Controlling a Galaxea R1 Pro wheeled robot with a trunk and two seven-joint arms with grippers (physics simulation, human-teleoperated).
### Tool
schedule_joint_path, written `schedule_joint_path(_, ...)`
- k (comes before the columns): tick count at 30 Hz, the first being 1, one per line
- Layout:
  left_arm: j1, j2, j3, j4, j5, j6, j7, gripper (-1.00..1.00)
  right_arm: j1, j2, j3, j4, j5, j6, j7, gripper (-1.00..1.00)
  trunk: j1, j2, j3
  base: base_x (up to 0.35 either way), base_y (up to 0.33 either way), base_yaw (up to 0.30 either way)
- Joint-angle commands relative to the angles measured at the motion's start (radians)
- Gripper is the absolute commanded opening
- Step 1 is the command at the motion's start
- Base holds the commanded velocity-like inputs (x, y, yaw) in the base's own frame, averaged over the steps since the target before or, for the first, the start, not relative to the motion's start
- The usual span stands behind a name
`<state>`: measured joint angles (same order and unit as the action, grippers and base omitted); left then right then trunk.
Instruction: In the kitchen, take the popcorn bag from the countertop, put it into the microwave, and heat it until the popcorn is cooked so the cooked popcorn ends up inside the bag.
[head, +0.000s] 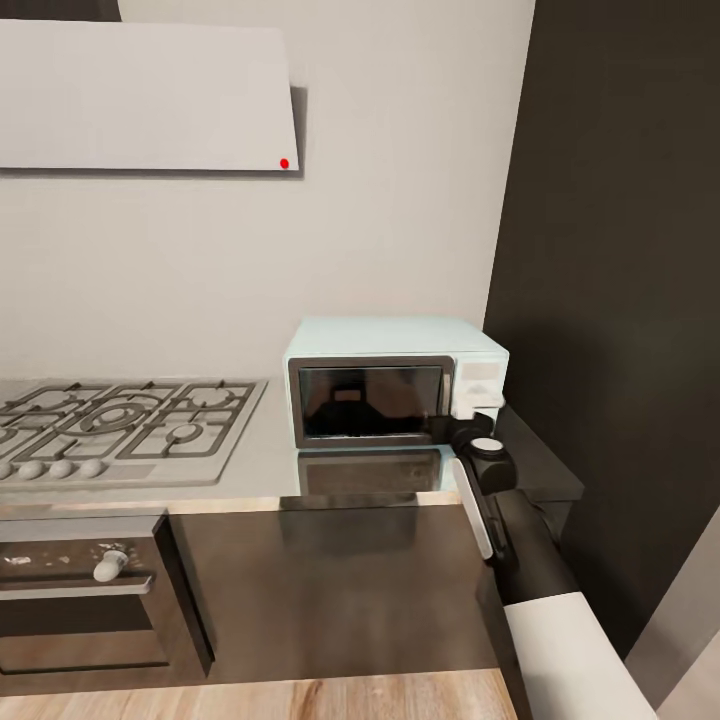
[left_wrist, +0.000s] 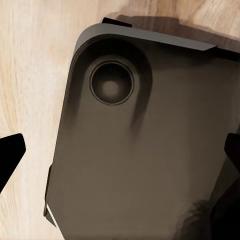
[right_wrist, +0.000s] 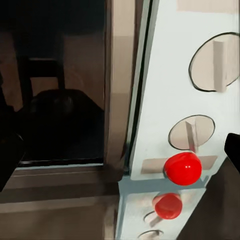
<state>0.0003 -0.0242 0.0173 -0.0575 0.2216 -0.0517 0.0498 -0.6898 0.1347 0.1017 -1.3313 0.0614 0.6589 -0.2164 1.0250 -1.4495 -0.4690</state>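
Observation:
The pale blue microwave (head: 395, 385) stands on the grey countertop (head: 265, 455) with its dark glass door (right_wrist: 60, 85) closed. My right gripper (head: 466, 418) is open, right up against the lower part of the white control panel (right_wrist: 175, 100). In the right wrist view its fingertips (right_wrist: 10, 160) sit wide apart, spanning the door's edge, two round knobs (right_wrist: 192, 132) and a red button (right_wrist: 183, 168). My left gripper (left_wrist: 120, 150) is open and points down at my own dark base (left_wrist: 140, 150). The popcorn bag is hidden; I see only dim shapes behind the glass.
A grey gas hob (head: 120, 420) lies left of the microwave, with a black oven (head: 85, 600) below it. A hood (head: 145, 95) hangs above. A dark tall panel (head: 620, 250) closes the right side. Wood floor (head: 300, 700) lies below.

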Motion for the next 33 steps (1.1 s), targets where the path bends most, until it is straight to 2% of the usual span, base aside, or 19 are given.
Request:
schedule_joint_path(1,0.0,0.0,0.001,-0.001,0.004,-0.002,0.002,1.0,-0.001,0.0,-0.002,-0.001,0.006,0.007,-0.001,1.0,0.0,-0.001,-0.001,0.0,0.0,0.0)
schedule_joint_path(10,0.002,0.001,0.004,-0.001,0.004,-0.003,0.001,1.0,-0.001,0.013,-0.003,0.0,0.011,0.007,0.0,1.0,0.0,-0.001,-0.001,0.0,0.0,0.0)
schedule_joint_path(18,0.002,0.001,0.004,-0.001,0.004,-0.004,0.001,1.0,-0.002,0.005,-0.004,0.0,0.005,0.007,0.011,1.0,0.0,-0.001,-0.001,0.0,0.0,0.0)
schedule_joint_path(26,0.002,0.001,0.004,-0.001,0.004,-0.003,0.001,1.0,-0.002,-0.001,-0.017,-0.001,0.005,0.007,0.055,1.0,0.0,-0.001,-0.001,0.0,0.0,0.0)
schedule_joint_path(33,0.002,0.001,0.004,-0.001,0.004,-0.003,0.001,1.0,-0.002,-0.001,-0.02,-0.001,0.006,0.007,0.057,1.0,0.0,-0.001,-0.001,0.0,0.0,0.0)
